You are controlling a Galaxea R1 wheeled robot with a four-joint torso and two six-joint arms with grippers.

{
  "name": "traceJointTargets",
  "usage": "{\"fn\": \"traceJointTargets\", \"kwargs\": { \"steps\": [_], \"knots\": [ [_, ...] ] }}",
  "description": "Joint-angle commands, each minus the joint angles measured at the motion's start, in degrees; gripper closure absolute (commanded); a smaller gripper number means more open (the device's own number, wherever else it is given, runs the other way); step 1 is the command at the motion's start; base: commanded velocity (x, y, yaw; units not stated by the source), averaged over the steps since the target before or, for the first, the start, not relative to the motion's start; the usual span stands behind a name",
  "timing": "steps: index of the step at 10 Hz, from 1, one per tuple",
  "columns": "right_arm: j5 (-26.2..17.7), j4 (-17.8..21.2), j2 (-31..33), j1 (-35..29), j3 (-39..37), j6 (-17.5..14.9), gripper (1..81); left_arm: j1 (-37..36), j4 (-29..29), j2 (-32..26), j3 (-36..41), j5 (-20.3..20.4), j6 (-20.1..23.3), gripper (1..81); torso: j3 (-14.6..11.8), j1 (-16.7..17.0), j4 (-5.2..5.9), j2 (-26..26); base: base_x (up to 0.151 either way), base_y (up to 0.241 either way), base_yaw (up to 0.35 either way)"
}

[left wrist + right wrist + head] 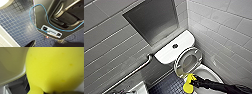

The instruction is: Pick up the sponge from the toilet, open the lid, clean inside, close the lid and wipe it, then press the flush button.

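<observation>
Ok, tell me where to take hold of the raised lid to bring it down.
Grip the lid at its top free edge, coming from the bowl side. It stands raised, leaning back toward the cistern, hinged low, so that rim likely gives the most leverage.

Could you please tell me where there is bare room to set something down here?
Free: white boxy cistern top either side of the round dark flush button. Crowded: white bowl rim by the yellow oblong sponge.
</observation>
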State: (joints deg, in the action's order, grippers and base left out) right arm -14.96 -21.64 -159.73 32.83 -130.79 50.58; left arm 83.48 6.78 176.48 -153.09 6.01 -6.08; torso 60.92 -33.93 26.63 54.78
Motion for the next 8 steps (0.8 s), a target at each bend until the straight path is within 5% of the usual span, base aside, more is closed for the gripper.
{"fn": "traceJointTargets", "kwargs": {
  "steps": [1,3,6,8],
  "knots": [
    [0.9,0.9,-6.5,-2.4,-3.4,8.0,81.1,2.1,-0.6,-1.7,-0.6,-5.0,0.0,1.0,0.0,0.0,0.00,0.0,0.000,0.000,0.000],
    [6.5,-5.5,0.6,2.5,7.4,7.6,81.1,2.1,-0.5,-1.6,-0.6,-5.0,0.0,1.0,0.0,0.0,0.00,0.0,0.000,0.000,0.000],
    [7.0,-14.0,8.4,3.7,15.1,7.6,81.1,2.0,-0.4,-1.3,-0.6,-5.0,0.0,1.0,0.0,0.0,0.00,0.0,0.000,0.000,0.000],
    [7.0,-14.6,13.2,4.1,19.9,7.5,81.1,2.0,-0.4,-1.5,-0.6,-5.0,0.0,1.0,0.0,0.0,0.00,0.0,0.000,0.000,0.000]
  ]
}}
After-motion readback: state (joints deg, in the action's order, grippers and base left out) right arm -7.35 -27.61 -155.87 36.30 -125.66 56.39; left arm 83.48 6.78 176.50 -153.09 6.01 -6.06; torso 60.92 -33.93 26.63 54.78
